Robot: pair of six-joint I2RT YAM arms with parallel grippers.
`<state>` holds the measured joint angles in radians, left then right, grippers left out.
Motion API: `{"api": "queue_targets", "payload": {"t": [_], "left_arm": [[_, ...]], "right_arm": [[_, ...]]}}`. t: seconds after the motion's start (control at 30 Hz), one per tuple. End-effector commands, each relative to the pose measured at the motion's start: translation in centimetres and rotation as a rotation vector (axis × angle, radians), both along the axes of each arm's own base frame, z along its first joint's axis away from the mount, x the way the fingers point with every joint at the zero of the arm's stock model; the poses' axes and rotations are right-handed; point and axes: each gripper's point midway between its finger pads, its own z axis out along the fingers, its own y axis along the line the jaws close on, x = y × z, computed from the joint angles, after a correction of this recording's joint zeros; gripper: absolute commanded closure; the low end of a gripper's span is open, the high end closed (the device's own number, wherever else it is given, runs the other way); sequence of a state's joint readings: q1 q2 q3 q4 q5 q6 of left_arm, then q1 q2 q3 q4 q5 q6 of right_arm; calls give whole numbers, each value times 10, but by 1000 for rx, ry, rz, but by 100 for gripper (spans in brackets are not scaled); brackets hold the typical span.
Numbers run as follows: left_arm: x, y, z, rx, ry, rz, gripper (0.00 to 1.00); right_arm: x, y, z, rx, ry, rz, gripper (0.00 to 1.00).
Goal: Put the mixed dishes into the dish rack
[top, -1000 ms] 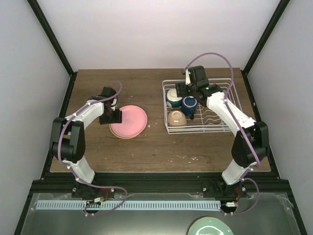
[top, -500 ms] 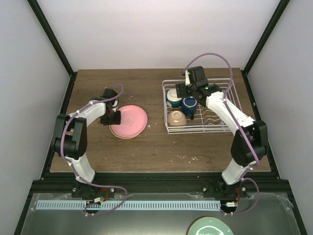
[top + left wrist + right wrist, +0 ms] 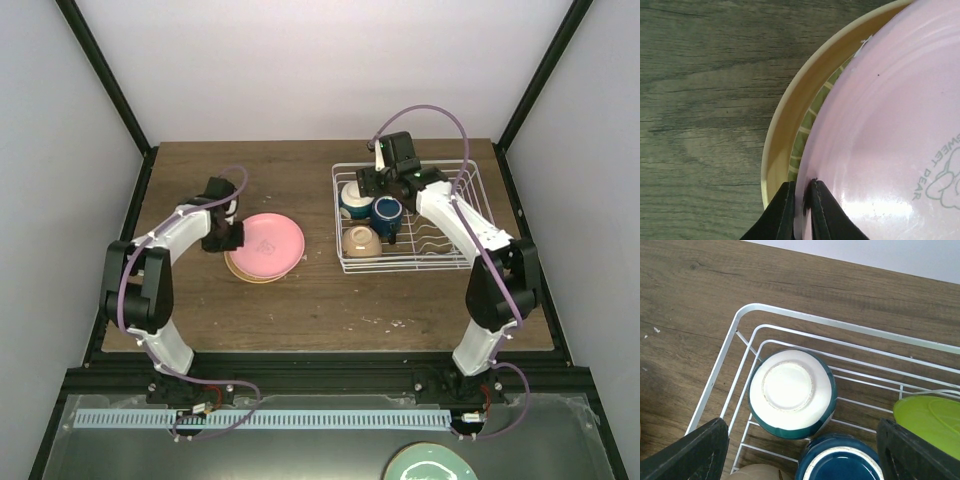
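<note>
Pink plate (image 3: 880,125), one, atop one yellow plate (image 3: 782,125), rim pinched in near-closed left tool (image 3: 801,184). In rack (image 3: 790,312): two bowls (image 3: 790,390), one mug (image 3: 388,211), one lime plate (image 3: 930,415); right tool (image 3: 801,440) spread wide above.

A brown wood-grain bench (image 3: 300,300) is filling the middle of the overhead view, with a few white specks (image 3: 395,322) lying near its front edge. Black frame posts (image 3: 105,75) are slanting up at both back corners against plain white walls (image 3: 320,60). In front of the bench, a pale slotted strip (image 3: 260,419) is running across a grey ledge (image 3: 300,455). A pale teal plate (image 3: 431,462) is lying at the bottom edge of the view, partly cut off.
</note>
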<state>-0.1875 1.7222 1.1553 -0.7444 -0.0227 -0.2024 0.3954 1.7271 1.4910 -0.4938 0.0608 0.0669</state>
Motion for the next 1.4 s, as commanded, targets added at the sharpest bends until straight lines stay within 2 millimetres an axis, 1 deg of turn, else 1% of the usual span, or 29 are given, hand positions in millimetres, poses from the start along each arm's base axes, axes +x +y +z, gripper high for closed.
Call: {"api": "queue_targets", "payload": {"t": [0.0,0.1,0.2,0.3,0.5,0.6,0.7,0.77,0.8,0.93,1.03,1.13,1.23,1.37], "left_arm": [[-10,9,1,49,21,-6,96],[-12,10,9,54,18,-16,100],[-12,12,21,49,3,-22,100],[-6,15,42,12,-34,-25,100],[17,26,98,-85,-187,-24,100],[26,30,126,-85,-268,-40,100],[34,25,149,-107,-354,-60,100],[37,20,158,-139,-395,-64,100],[39,18,161,-153,-409,-66,100],[43,12,167,-193,-428,-67,100],[45,9,171,-209,-446,-77,100],[45,7,172,-219,-454,-82,100],[46,4,171,-238,-457,-89,100],[48,-1,173,-269,-467,-97,100]], "right_arm": [[8,5,16,3,-34,10,18],[9,6,14,0,-30,14,19],[10,9,14,3,-21,23,18],[10,16,15,28,-9,50,17],[5,43,28,142,10,163,15],[-2,59,33,207,19,246,7],[-10,78,37,284,42,338,6],[-14,88,37,339,66,386,6],[-19,96,37,378,86,418,5],[-27,114,39,488,141,501,4],[-31,127,36,550,192,556,4],[-34,140,33,574,213,598,4],[-38,157,29,586,228,645,4],[-41,175,20,601,263,679,4]]}}
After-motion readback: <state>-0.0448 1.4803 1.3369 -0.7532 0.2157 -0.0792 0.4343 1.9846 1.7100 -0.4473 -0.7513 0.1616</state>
